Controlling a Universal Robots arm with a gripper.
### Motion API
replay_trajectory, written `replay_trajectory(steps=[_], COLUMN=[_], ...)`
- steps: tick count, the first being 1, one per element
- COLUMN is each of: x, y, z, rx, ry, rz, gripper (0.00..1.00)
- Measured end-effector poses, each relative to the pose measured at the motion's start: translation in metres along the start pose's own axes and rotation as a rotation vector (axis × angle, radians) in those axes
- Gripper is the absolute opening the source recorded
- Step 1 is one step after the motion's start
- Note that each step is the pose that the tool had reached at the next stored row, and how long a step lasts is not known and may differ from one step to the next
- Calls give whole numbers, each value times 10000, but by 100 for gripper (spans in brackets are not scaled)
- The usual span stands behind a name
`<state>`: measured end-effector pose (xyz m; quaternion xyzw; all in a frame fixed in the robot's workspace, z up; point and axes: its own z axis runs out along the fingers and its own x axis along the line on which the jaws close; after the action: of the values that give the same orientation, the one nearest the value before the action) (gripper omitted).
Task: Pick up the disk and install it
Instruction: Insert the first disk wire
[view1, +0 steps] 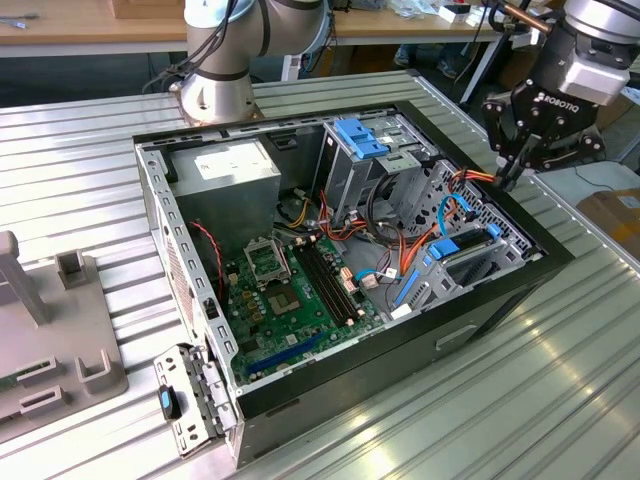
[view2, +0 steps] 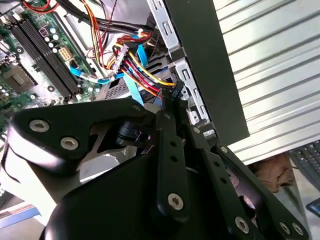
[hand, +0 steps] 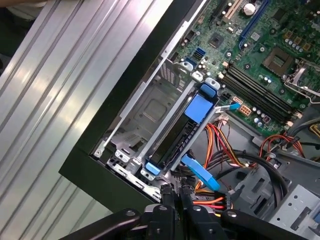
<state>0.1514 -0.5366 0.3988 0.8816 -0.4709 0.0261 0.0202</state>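
Disk (hand: 175, 140) sits in bay at case (view1: 330, 385) corner, blue rails either side. Gripper (view1: 510, 172) over bay, jaws closed, tips among cables (hand: 220, 145); some cables held. Motherboard (view1: 290, 290) covers part of case floor.

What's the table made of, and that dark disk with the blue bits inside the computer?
The table looks like bare metal, maybe aluminium: silvery, ribbed, with bright glare streaks. The disk seems dark matt metal, though little of it shows. Its blue rails look like smooth plastic, evenly coloured.
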Motion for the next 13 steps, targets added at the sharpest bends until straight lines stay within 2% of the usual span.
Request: replay_trajectory(steps=[1,8,11,13], x=[0,0,0,0], y=[0,0,-1,-1], z=[0,0,1,4], rx=[-11,-22,-49,-83], ry=[-3,-4,-9,-16], rz=[133,274,699,1222], gripper=[16,16,16,16])
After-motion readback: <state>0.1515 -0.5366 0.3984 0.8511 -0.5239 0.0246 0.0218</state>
